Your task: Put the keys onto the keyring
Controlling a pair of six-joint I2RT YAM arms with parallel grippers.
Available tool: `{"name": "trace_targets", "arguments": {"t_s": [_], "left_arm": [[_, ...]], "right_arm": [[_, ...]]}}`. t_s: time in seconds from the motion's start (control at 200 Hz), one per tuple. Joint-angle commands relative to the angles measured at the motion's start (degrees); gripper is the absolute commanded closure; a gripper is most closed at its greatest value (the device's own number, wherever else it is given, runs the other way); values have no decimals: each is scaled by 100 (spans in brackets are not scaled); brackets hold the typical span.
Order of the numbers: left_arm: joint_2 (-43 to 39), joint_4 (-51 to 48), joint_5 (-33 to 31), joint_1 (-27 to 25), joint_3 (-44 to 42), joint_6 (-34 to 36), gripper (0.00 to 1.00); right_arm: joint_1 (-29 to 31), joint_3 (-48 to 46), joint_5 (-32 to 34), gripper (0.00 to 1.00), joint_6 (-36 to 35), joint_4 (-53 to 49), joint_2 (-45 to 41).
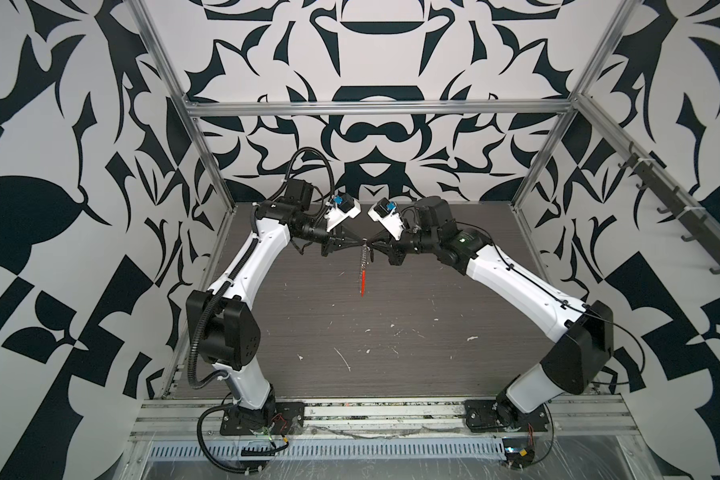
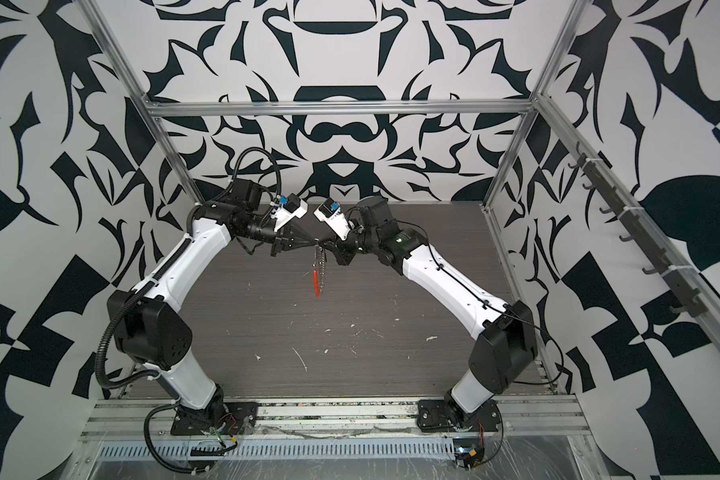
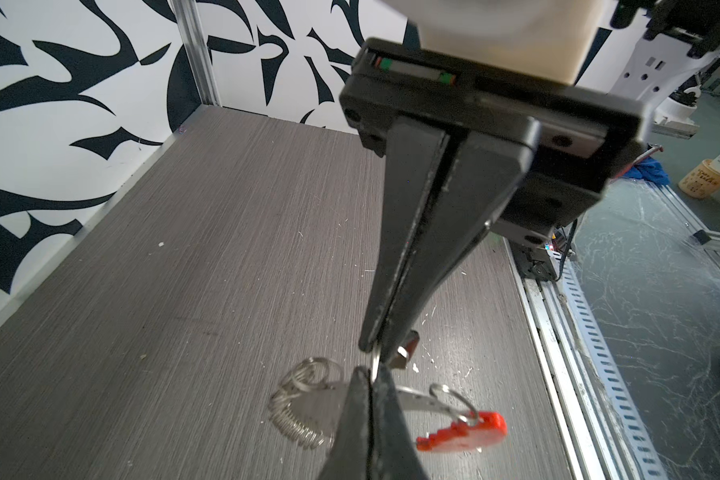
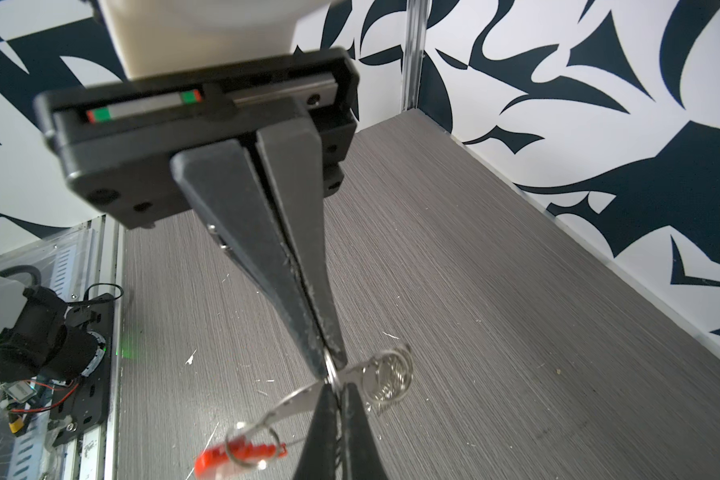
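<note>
We see 2 grippers meet tip to tip just above the centre of both top views, over the dark grey wood-grain table. The left gripper, a pair of long black tapered fingers, is closed flat, with only a thin silver wire showing at its tip. The right gripper, of the same build, is closed likewise on that same wire. The wire belongs to the large oval silver-grey metal keyring, so we judge that both grippers pinch the keyring at its top end and carry it between them. A small dark oblong piece, which we take for the black plastic key tag, sits just beside the left gripper's tip; we cannot tell whether it is threaded on. In both top views the keyring shows almost edge-on, as a thin line. Its long axis runs nearly straight down the frame from the pinch, and its curved orange-red plastic segment is at the lower end, pointing towards the bottom of the frame. The small silver split rings are bunched on the silver part of the loop. We judge that it hangs clear of the table. To do this step well, we would hold 1 gripper steady as an anchor and let the other work in small moves along the wire. We would never pull the 2 tips apart, since so thin a wire could slip from a tip pinch and the hanging loop would swing or drop.
</note>
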Motion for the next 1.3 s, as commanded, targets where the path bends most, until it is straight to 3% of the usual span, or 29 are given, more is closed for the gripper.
{"name": "trace_targets", "arguments": {"t_s": [0.0,0.1,0.19,0.315,0.455,0.74,1.065,1.295], "left_arm": [[-253,1126,660,26,-375,-980,100],[-542,2863,748,74,-1041,-2296,100],[-709,4122,795,75,-1463,-3201,100],[-820,5801,894,72,-1976,-4376,100],[-874,6795,894,70,-2300,-5095,100],[-974,7399,791,58,-2441,-5500,100],[-951,7757,789,59,-2427,-5787,100],[-920,7814,782,56,-2419,-5834,100]], "right_arm": [[-267,85,-231,95,730,668,-423],[-734,-203,-1005,80,1558,1344,-551],[-984,-392,-1529,73,2124,1891,-599],[-1059,-436,-1836,70,2400,2165,-547],[-1064,-438,-2068,68,2539,2343,-416],[-1072,-458,-2305,67,2857,2665,-204],[-1072,-540,-2327,77,2996,2850,-204],[-1073,-546,-2433,78,3210,3060,-153]]}}
